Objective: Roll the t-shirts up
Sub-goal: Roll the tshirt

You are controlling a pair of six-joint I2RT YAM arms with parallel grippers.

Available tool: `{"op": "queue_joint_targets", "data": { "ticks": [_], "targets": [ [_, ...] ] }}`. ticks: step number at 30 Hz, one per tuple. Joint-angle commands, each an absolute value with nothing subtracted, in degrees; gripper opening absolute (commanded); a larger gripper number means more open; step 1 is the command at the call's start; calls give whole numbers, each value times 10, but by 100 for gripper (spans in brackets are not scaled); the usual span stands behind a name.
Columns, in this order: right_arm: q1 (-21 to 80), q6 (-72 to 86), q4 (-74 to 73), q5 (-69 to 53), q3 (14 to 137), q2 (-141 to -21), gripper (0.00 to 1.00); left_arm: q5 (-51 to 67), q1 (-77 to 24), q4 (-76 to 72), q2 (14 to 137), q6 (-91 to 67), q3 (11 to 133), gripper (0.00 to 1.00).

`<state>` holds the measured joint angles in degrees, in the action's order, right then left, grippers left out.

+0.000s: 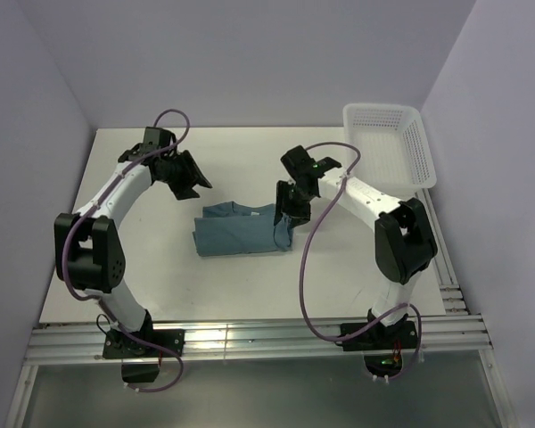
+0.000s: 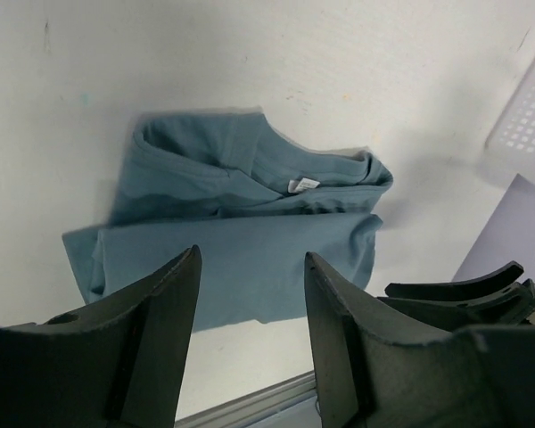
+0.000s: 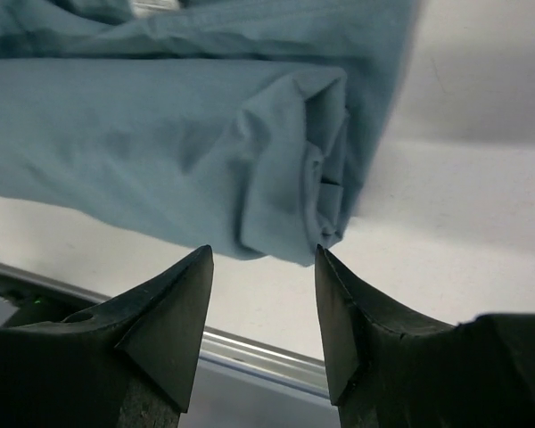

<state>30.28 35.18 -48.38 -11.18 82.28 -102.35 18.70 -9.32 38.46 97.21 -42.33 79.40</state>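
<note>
Right end effector [image 3: 263, 252] half-open, empty, just beside folded t-shirt [image 3: 160, 134]; left end effector [image 2: 252, 255] likewise.

You are working in a robotics lab cell: plain lilac partition walls [image 1: 36, 89] box in a white table [image 1: 250, 294], and aluminium rails [image 1: 267, 337] along its near edge carry the cabled left arm [image 1: 91, 250] and right arm [image 1: 401, 239].

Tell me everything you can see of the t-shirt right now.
The t-shirt is plain dusty teal-blue, of thin soft cloth, folded into a flat rectangle. Its collar, with a small white label, faces the far side. The right end is bunched into thick creased folds. It lies on the white table near the middle. The right gripper stands open at that end; contact cannot be told.
</note>
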Motion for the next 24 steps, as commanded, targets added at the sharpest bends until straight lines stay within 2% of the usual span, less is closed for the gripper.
{"op": "queue_joint_targets", "data": {
  "ticks": [1, 6, 10, 13, 20, 23, 24],
  "targets": [
    [301, 336, -431, -84, 795, -1014, 56, 220, -93, 358, 1009, -375, 817, 55],
    [301, 340, -428, -41, 802, -1040, 56, 257, -105, 333, 1068, -352, 825, 52],
    [301, 336, -398, -69, 795, -1049, 55, 283, -122, 323, 1076, -330, 823, 51],
    [301, 343, -382, -83, 788, -1056, 51, 298, -123, 320, 1068, -322, 806, 52],
    [301, 351, -361, -103, 774, -1075, 32, 323, -121, 326, 1037, -303, 767, 54],
    [298, 358, -350, -112, 766, -1076, 18, 341, -119, 326, 1028, -297, 759, 54],
    [297, 359, -349, -112, 765, -1076, 7, 351, -117, 326, 1027, -294, 757, 54]
  ]
}}
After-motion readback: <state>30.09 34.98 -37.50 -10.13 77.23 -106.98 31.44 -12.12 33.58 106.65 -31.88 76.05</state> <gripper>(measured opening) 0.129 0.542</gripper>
